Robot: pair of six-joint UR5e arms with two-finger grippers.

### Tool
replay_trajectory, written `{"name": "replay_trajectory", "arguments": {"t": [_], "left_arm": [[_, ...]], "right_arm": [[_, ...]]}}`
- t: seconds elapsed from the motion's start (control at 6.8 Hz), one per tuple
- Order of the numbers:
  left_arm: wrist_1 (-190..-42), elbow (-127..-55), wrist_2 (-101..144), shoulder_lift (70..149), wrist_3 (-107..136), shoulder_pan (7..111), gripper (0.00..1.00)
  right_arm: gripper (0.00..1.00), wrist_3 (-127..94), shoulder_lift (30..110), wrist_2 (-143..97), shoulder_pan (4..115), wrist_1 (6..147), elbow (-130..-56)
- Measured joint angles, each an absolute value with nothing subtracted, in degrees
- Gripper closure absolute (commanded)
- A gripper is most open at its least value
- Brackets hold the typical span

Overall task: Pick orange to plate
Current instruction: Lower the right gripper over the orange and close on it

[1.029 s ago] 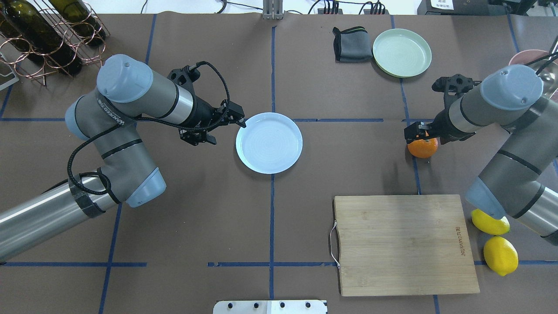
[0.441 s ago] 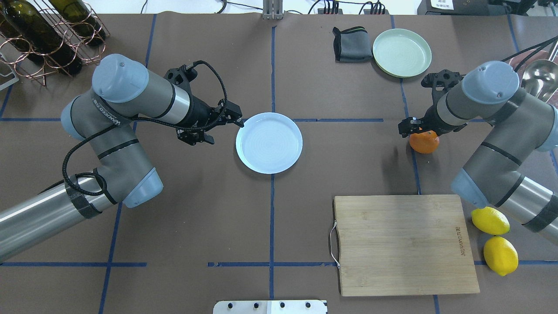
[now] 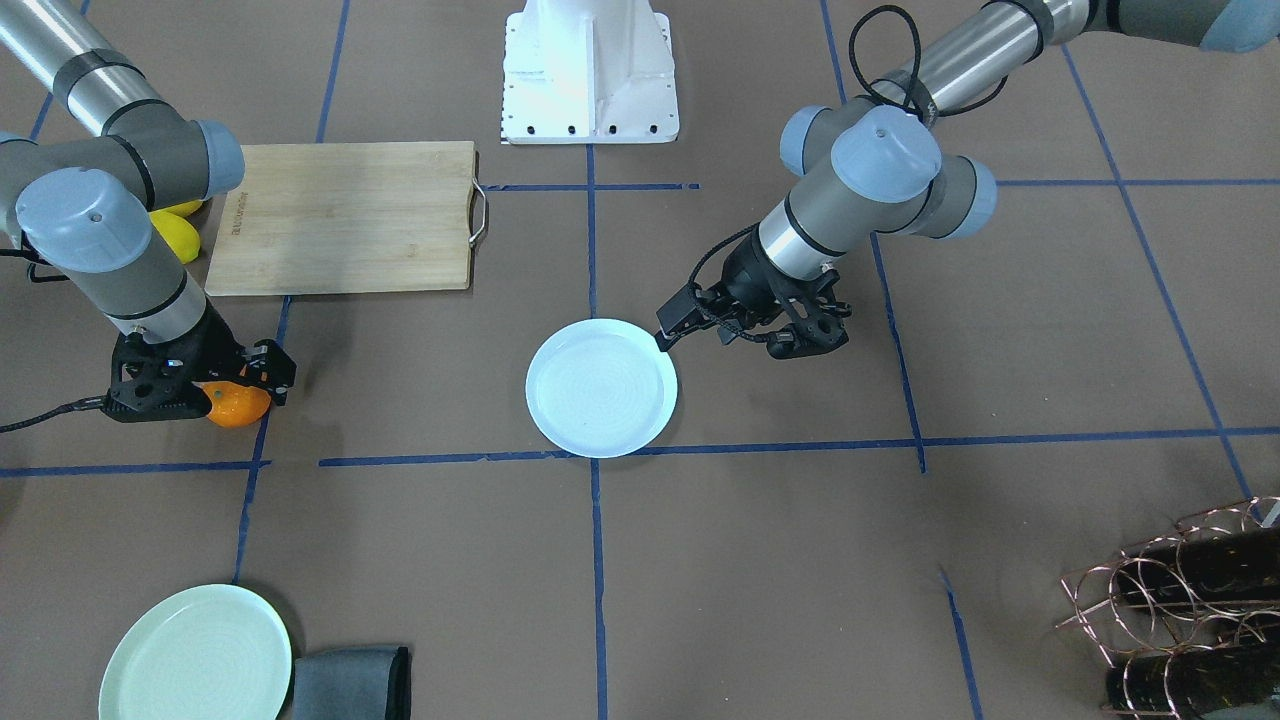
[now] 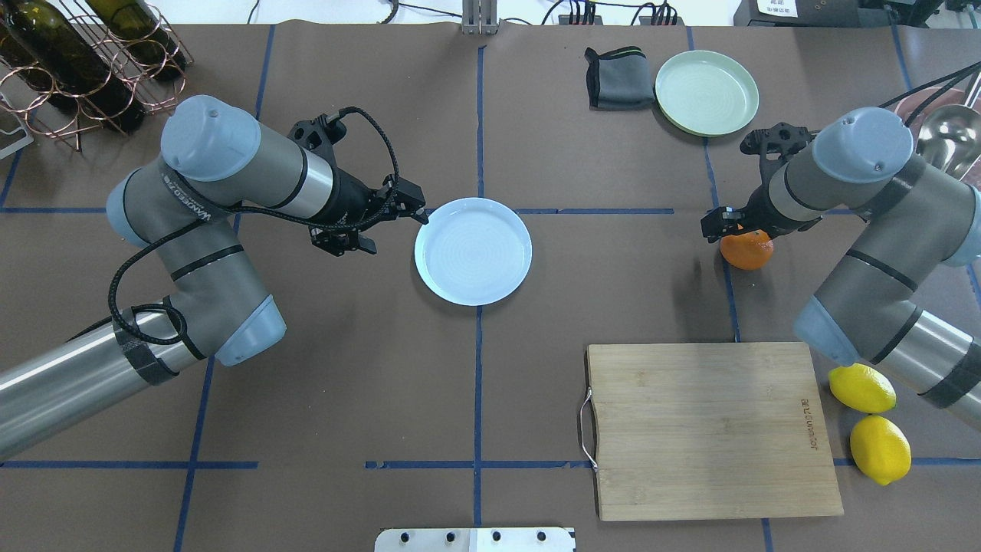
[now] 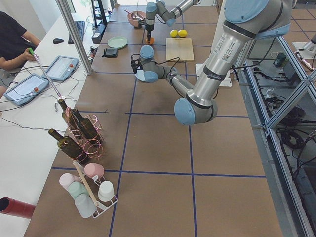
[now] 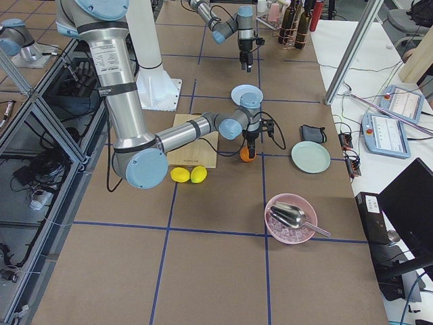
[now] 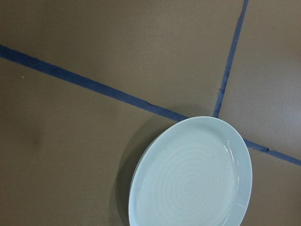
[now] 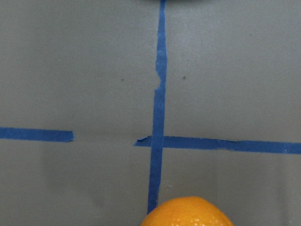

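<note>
Barely started: right end effector (image 4: 732, 226) is open around the orange (image 4: 747, 251), over the bench's right side, well apart from the empty plate (image 4: 473, 251). Grip, carry and drop remain. Left end effector (image 4: 410, 211), by the plate's rim: can't tell.

The place is a robotics lab. Two industrial robot arms (image 4: 230, 161) rise from a white base (image 3: 590, 70) at a table (image 4: 345, 383) covered in brown paper and gridded with blue tape (image 4: 477, 368). An aluminium post (image 5: 74, 34) stands beside it, and a seated person (image 5: 12, 42) handles control tablets (image 5: 61, 66).
</note>
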State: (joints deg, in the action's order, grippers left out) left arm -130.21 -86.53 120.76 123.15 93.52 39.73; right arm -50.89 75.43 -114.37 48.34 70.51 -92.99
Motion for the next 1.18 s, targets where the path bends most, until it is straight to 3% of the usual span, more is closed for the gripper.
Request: {"name": "replay_trajectory", "arguments": {"t": [1.18], "left_arm": [[-130.25,-87.27,120.75,122.26,93.52,39.73,0.0]], "right_arm": [[0.0,-50.88,75.59,-114.24,47.82,70.32,-93.15]]}}
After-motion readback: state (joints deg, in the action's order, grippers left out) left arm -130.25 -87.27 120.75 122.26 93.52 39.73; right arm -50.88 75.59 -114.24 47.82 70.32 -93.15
